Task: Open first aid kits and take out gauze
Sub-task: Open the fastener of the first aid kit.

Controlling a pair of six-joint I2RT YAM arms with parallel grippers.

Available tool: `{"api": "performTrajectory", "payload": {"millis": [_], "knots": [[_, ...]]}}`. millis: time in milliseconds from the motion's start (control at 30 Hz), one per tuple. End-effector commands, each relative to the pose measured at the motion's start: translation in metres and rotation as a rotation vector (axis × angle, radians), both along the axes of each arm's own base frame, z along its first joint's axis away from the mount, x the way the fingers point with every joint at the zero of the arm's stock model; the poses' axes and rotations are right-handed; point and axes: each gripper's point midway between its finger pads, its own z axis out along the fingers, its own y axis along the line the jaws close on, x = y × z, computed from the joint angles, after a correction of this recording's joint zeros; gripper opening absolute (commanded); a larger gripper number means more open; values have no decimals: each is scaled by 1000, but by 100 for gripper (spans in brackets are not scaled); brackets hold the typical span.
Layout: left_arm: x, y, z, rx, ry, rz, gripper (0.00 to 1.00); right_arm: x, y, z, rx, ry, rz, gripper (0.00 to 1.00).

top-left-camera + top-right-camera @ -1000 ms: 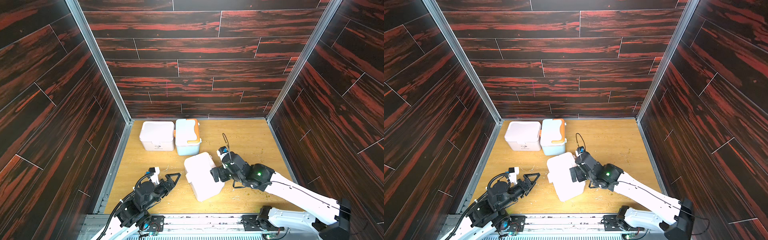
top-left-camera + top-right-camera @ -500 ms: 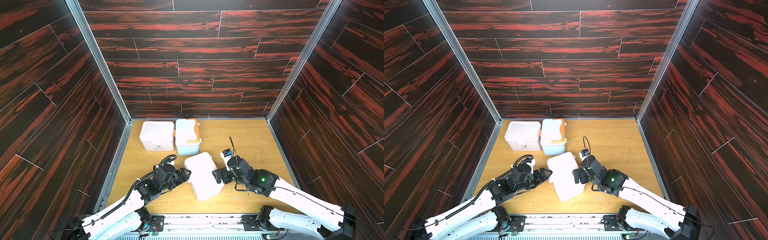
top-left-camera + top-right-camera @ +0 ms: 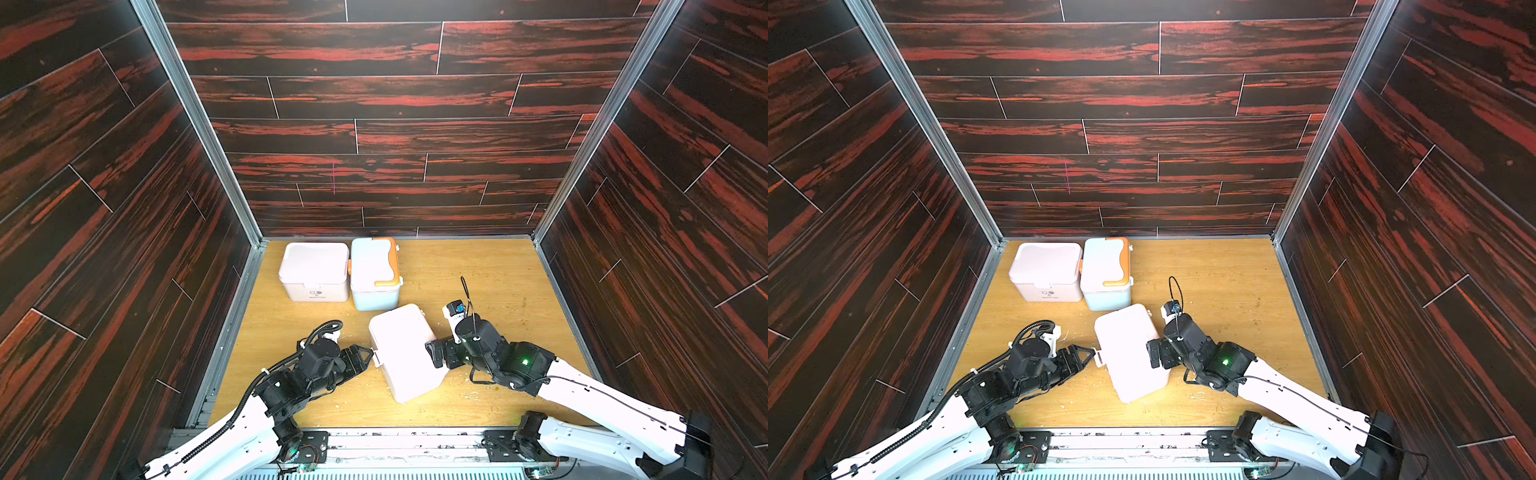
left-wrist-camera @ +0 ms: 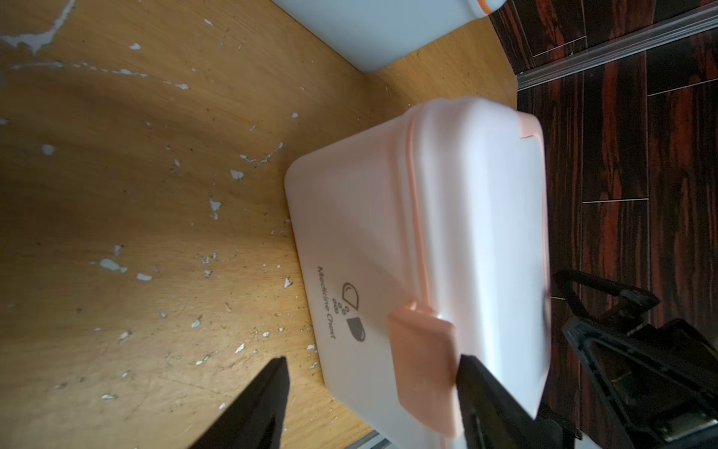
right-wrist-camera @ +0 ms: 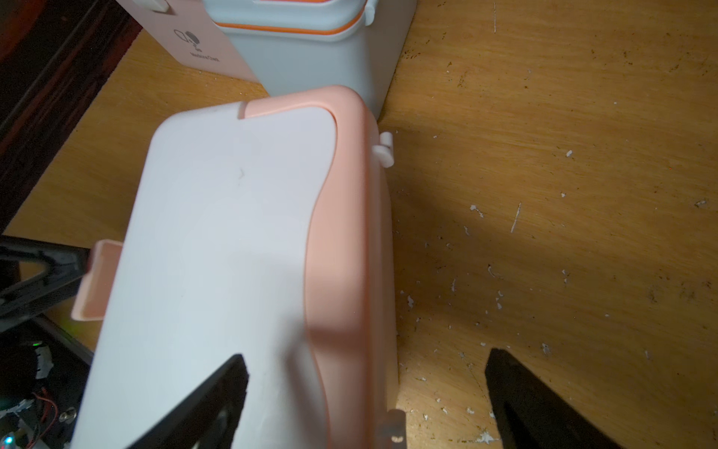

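While left pincer (image 4: 373,359) and right pincer (image 5: 367,354) gape beside near kit (image 3: 405,353), blue kit (image 3: 372,266) sits just behind.

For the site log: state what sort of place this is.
Probably a robot test cell, not a home: wood-look wall panels in aluminium corner posts box in a scuffed wooden tabletop, with left arm and right arm mounted at its front rail.

pale pinkish-white lidded plastic boxes: 2 – near box (image 3: 405,353) between left gripper (image 3: 369,358) and right gripper (image 3: 434,355), far box (image 3: 314,270) well beyond left gripper | pale blue-white lidded plastic box with orange handle (image 3: 374,272): 1 | black parallel grippers: 2
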Motion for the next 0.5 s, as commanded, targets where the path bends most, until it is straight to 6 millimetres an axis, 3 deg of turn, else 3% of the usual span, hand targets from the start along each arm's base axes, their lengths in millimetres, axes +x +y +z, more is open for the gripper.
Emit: {"api": "performTrajectory", "payload": {"millis": [0,233,467], "knots": [[-5,13,-30,58,57,47,71,0,2,-1,16,11,0,99],[-5,17,-36,84,69,60,71,1,7,6,29,18,6,99],[-4,22,18,23,-45,64,74,1,9,26,83,14,21,99]]}}
